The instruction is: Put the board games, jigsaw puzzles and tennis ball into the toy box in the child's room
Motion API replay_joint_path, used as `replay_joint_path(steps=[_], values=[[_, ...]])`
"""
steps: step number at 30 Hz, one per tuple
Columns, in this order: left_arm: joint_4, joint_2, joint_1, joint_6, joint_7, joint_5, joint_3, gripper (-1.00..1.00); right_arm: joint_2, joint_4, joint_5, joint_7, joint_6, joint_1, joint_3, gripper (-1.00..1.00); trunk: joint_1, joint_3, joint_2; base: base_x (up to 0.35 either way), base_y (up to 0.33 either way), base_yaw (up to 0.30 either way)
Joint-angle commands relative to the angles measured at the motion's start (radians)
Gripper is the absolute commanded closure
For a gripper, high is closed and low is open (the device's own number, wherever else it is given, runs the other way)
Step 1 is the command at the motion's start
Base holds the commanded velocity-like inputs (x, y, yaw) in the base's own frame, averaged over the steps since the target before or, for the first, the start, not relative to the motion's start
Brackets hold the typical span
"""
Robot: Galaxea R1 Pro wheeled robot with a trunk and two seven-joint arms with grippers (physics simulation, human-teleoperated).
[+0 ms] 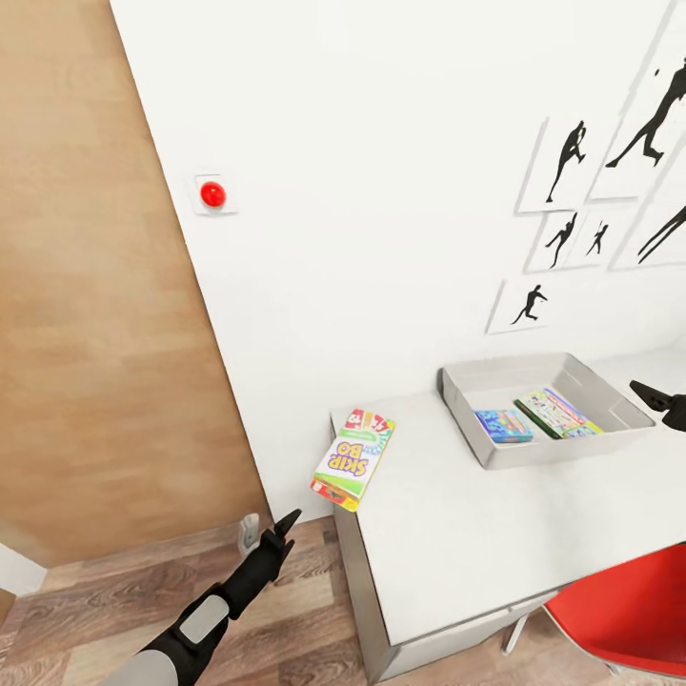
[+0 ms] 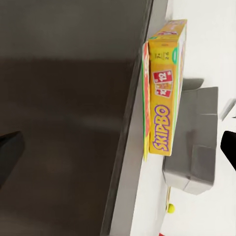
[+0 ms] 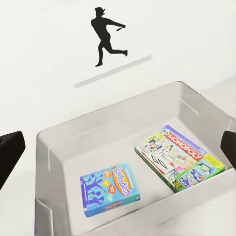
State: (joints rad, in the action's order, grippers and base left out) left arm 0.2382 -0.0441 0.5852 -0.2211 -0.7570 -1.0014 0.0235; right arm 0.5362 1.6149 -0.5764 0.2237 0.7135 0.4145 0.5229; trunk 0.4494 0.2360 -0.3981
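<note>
Fingers of my left arm hang low over the wooden floor, just left of the bench and below its near-left corner; they are spread apart with nothing between them, their dark tips showing at either edge of my left wrist view. My right fingers hover at the far right of the bench, just beside the toy box, and they too are parted and empty.

On the left corner of the bench lies the Skip-Bo board game, a yellow and green box, flat, with its near end jutting out past the bench edge over the floor. From my left wrist I see that box edge-on, overhanging the grey side of the bench, with the toy box beyond it and a small yellow-green ball, which looks like the tennis ball, on the bench top further along.

The toy box is a shallow grey tray standing on the bench near the white wall. Inside it lie two games, both flat and apart from each other: a blue box toward the left and a Monopoly box toward the right. A red chair sits at the near right of the bench. Black silhouette pictures hang on the wall above the toy box, and a red button is mounted further left.
</note>
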Motion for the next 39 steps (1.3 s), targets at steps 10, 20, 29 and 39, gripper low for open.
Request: replay_joint_path(steps=[10,20,29,39], values=[[0.000,0.000,0.001,-0.017,-0.006,-0.008,0.001,-1.00,0.002,0.000,0.001,0.005,0.006,0.001,0.002,-1.00,0.001,0.002,-0.002,0.026,0.000,-0.010],[0.000,-0.007,0.001,-0.010,-0.006,-0.005,0.002,-1.00,0.005,0.000,0.001,0.005,0.006,0.001,0.005,-1.00,0.001,0.002,-0.002,0.170,0.000,-0.002],[0.000,-0.008,0.001,-0.009,-0.005,-0.004,0.003,-1.00,0.005,0.000,0.001,0.005,0.006,0.001,0.005,-1.00,0.001,0.004,-0.002,0.028,0.000,-0.161],[0.000,-0.008,0.001,-0.009,-0.006,-0.006,0.002,-1.00,0.001,0.000,0.001,0.005,0.006,0.001,0.006,-1.00,0.001,0.006,-0.002,0.002,0.000,-0.113]])
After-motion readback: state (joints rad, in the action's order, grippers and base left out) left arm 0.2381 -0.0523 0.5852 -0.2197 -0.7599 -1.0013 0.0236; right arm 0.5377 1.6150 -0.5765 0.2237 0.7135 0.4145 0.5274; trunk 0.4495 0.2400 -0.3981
